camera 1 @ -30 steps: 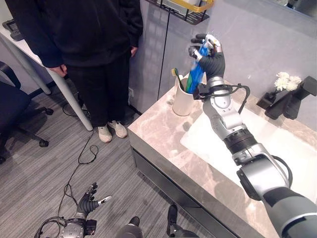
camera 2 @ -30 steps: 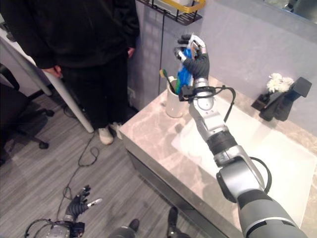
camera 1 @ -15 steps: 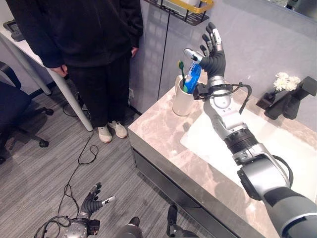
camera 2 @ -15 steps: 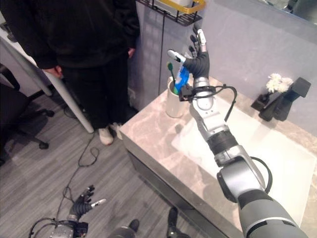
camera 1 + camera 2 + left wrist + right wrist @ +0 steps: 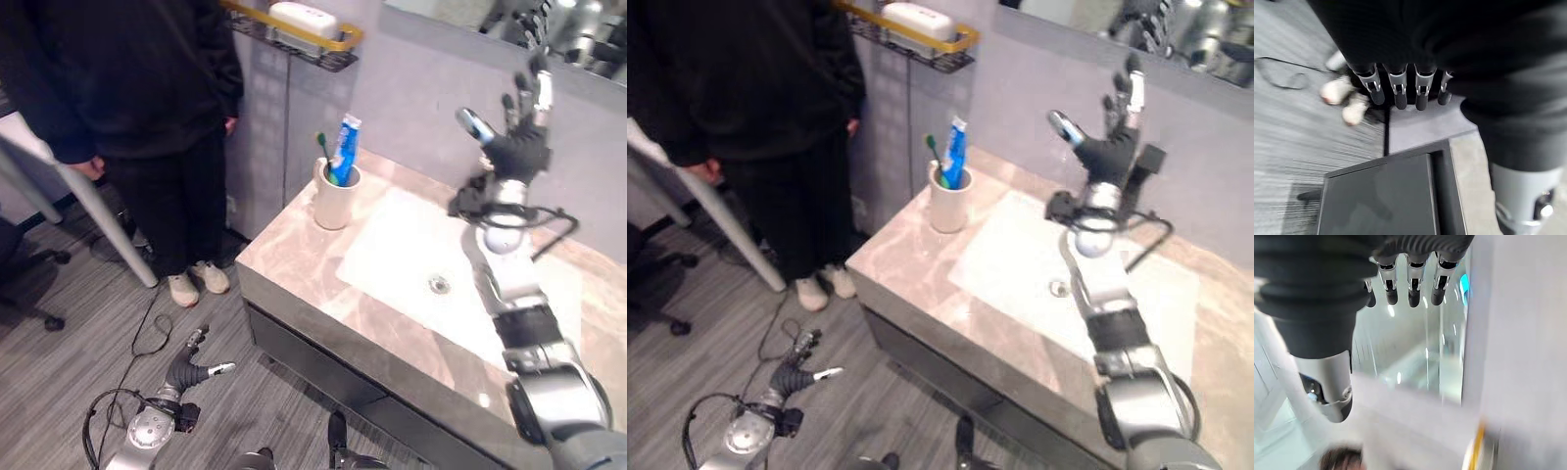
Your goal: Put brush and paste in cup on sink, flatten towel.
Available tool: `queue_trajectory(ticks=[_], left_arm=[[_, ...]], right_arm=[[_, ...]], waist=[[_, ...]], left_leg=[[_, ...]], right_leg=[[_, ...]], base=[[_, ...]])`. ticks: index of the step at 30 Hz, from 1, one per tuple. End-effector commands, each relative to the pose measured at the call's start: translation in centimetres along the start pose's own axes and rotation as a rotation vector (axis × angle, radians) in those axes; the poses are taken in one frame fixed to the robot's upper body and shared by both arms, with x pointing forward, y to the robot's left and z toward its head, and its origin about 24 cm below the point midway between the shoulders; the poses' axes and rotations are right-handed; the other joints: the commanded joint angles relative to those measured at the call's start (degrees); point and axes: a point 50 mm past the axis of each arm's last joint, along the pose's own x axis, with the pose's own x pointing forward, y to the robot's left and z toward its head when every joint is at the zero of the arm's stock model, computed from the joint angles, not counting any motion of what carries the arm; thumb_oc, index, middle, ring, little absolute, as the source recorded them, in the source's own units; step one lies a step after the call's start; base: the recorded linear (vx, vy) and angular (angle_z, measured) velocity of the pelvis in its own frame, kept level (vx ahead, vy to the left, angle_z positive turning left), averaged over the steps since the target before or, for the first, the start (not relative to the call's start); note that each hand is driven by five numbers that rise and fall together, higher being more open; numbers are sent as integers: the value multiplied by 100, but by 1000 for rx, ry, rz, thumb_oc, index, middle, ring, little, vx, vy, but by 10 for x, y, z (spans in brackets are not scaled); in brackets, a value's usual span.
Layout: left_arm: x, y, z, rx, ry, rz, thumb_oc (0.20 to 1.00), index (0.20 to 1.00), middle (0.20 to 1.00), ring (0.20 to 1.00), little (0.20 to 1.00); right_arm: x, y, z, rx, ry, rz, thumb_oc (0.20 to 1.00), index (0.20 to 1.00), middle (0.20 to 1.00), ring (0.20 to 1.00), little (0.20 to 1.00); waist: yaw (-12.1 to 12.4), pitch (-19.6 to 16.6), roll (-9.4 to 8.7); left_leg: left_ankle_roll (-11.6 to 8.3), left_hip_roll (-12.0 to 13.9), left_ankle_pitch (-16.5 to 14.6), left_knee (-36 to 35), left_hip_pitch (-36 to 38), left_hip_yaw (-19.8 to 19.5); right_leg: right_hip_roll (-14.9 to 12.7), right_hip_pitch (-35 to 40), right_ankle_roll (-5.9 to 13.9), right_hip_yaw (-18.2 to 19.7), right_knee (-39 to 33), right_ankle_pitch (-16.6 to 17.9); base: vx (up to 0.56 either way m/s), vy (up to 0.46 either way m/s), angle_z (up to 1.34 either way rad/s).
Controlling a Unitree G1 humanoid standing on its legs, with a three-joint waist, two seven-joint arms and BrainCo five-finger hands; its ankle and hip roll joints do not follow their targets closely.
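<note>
Left eye view is showing the right robot hand hanging above the far side of the sink, fingers spread straight and holding nothing. The toothpaste and toothbrush are standing upright in the cup on the table, well apart from that hand. The left robot hand is dangling low over the floor, fingers relaxed and empty.

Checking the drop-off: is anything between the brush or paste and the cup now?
Nothing visible. The blue toothpaste tube and green toothbrush already stand inside the cream cylindrical cup on the marble sink counter. The right hand is open, raised above the basin, apart from the cup.
</note>
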Motion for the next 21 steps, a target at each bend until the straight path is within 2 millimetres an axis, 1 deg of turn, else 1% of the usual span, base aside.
queue_trajectory(ticks=[1, 2, 3, 4, 5, 6, 7, 9, 10, 11, 12, 13, 14, 15, 16, 17, 18, 19, 20, 21], left_arm=[[-4, 17, 4, 74, -56, 48, 1000, 1000, 1000, 1000, 1000], [-4, 17, 4, 75, -56, 47, 1000, 1000, 1000, 1000, 1000], [-7, 20, 2, 89, -56, 57, 1000, 1000, 1000, 1000, 1000], [-7, 21, 1, 98, -52, 61, 1000, 1000, 1000, 1000, 1000], [-8, 22, 0, 104, -50, 66, 1000, 1000, 1000, 1000, 1000], [-10, 22, -1, 112, -46, 64, 1000, 1000, 1000, 1000, 1000], [-13, 23, -3, 123, -41, 71, 1000, 1000, 1000, 1000, 1000], [-16, 22, -6, 145, -29, 54, 1000, 1000, 1000, 1000, 1000], [-17, 21, -7, 151, -25, 48, 1000, 1000, 1000, 1000, 1000], [-18, 21, -8, 156, -23, 47, 1000, 1000, 1000, 1000, 1000], [-20, 23, -9, 158, -22, 56, 1000, 1000, 1000, 1000, 1000], [-20, 23, -9, 159, -22, 56, 1000, 1000, 1000, 1000, 1000], [-21, 26, -8, 157, -24, 73, 1000, 1000, 1000, 1000, 1000], [-22, 27, -3, 147, -43, 72, 1000, 1000, 1000, 1000, 1000], [-22, 27, 2, 133, -60, 74, 1000, 1000, 1000, 1000, 1000], [-23, 26, 6, 113, -71, 75, 1000, 1000, 1000, 1000, 1000], [-24, 26, 8, 98, -74, 72, 1000, 1000, 1000, 1000, 1000], [-25, 26, 7, 85, -67, 75, 1000, 1000, 1000, 1000, 1000], [-25, 25, 6, 76, -58, 77, 1000, 1000, 1000, 1000, 1000], [-25, 22, 4, 63, -48, 76, 1000, 1000, 1000, 1000, 1000]], right_arm=[[21, -33, 47, -143, -288, -61, 1000, 1000, 1000, 1000, 1000], [21, -33, 47, -144, -287, -62, 1000, 1000, 1000, 1000, 1000], [12, -59, 57, -268, -349, -94, 1000, 1000, 1000, 1000, 1000], [9, -72, 60, -350, -366, -110, 1000, 1000, 1000, 1000, 1000], [5, -78, 65, -376, -393, -129, 1000, 1000, 1000, 1000, 1000], [1, -89, 69, -421, -410, -157, 1000, 1000, 1000, 1000, 1000], [-9, -109, 76, -503, -439, -216, 1000, 1000, 1000, 1000, 1000], [-18, -137, 75, -589, -407, -318, 1000, 1000, 1000, 1000, 1000], [-22, -142, 76, -611, -407, -344, 1000, 1000, 1000, 1000, 1000], [-24, -150, 74, -640, -394, -384, 1000, 1000, 1000, 1000, 1000], [-27, -155, 68, -649, -361, -415, 1000, 1000, 1000, 1000, 1000], [-27, -155, 67, -650, -361, -416, 1000, 1000, 1000, 1000, 1000], [-32, -166, 56, -670, -296, -459, 1000, 1000, 1000, 1000, 1000], [-39, -178, 48, -700, -238, -495, 1000, 1000, 1000, 1000, 1000], [-44, -186, 42, -694, -193, -535, 1000, 1000, 1000, 1000, 1000], [-50, -193, 35, -655, -156, -592, 1000, 1000, 1000, 1000, 1000], [-57, -200, 26, -625, -102, -647, 1000, 1000, 1000, 1000, 1000], [-61, -203, 18, -617, -57, -676, 1000, 1000, 1000, 1000, 1000], [-65, -207, 12, -628, -21, -694, 1000, 1000, 1000, 1000, 1000], [-75, -213, 1, -636, 51, -717, 1000, 1000, 1000, 1000, 1000]], waist=[[31, 2, 11], [38, 1, 10], [-145, -6, -5], [-254, 6, -17], [-319, 16, -15], [-378, 27, -21], [-526, 57, -17], [-636, 89, -21], [-652, 90, -21], [-660, 126, -18], [-625, 185, -6], [-619, 191, -4], [-530, 346, 100], [-535, 367, 160], [-532, 332, 231], [-497, 300, 269], [-467, 258, 287], [-436, 223, 288], [-408, 191, 301], [-383, 152, 280]], left_leg=[[335, -280, 145, -500, 256, 294], [335, -279, 145, -500, 257, 297], [357, -293, 135, -483, 266, 398], [373, -297, 130, -490, 272, 457], [385, -298, 123, -500, 283, 513], [398, -297, 120, -516, 290, 575], [423, -304, 118, -523, 295, 715], [446, -306, 131, -550, 288, 828], [452, -295, 143, -577, 296, 871], [458, -272, 157, -604, 299, 937], [456, -205, 195, -610, 278, 1051], [453, -197, 187, -611, 290, 1052], [415, 15, 265, -575, 218, 1254], [398, 96, 324, -601, 188, 1308], [399, 186, 302, -653, 202, 1340], [381, 237, 343, -678, 167, 1418], [364, 274, 368, -695, 129, 1483], [353, 308, 446, -697, 58, 1558], [333, 354, 468, -694, 17, 1633], [300, 351, 398, -644, -7, 1688]], right_leg=[[122, 66, 195, -141, 355, 347], [123, 66, 195, -139, 354, 348], [126, 24, 263, -62, 365, 454], [127, -5, 293, -19, 373, 514], [127, -26, 322, 10, 368, 566], [126, -59, 362, 56, 360, 636], [112, -124, 431, 128, 341, 767], [81, -176, 484, 172, 322, 879], [64, -195, 492, 145, 316, 897], [31, -236, 499, 37, 338, 922], [-38, -277, 485, -276, 398, 874], [-29, -276, 480, -279, 420, 859], [-29, -270, 367, -1003, 820, 430], [47, -247, 295, -1194, 1078, 146], [125, -205, 237, -1309, 1372, -156], [110, -137, 175, -1485, 1560, -372], [89, -20, 123, -1602, 1631, -561], [60, 84, 71, -1721, 1657, -643], [62, 191, 44, -1784, 1699, -772], [104, 358, 58, -1704, 1613, -933]], base=[[-42, 33, -28], [-59, 52, -33], [-61, 46, -38], [-84, 57, -22], [-71, 36, 10], [-96, 62, -12], [-94, 63, -55], [-84, 51, -75], [-84, 21, -49], [-116, -4, -52], [-93, -16, -50], [-224, 13, -65], [-235, 53, -72], [-244, 84, -66], [-127, 62, -79], [-98, 32, -75], [-157, -4, -72], [-148, -26, -37], [-98, -56, -32], [-50, -51, -43]])
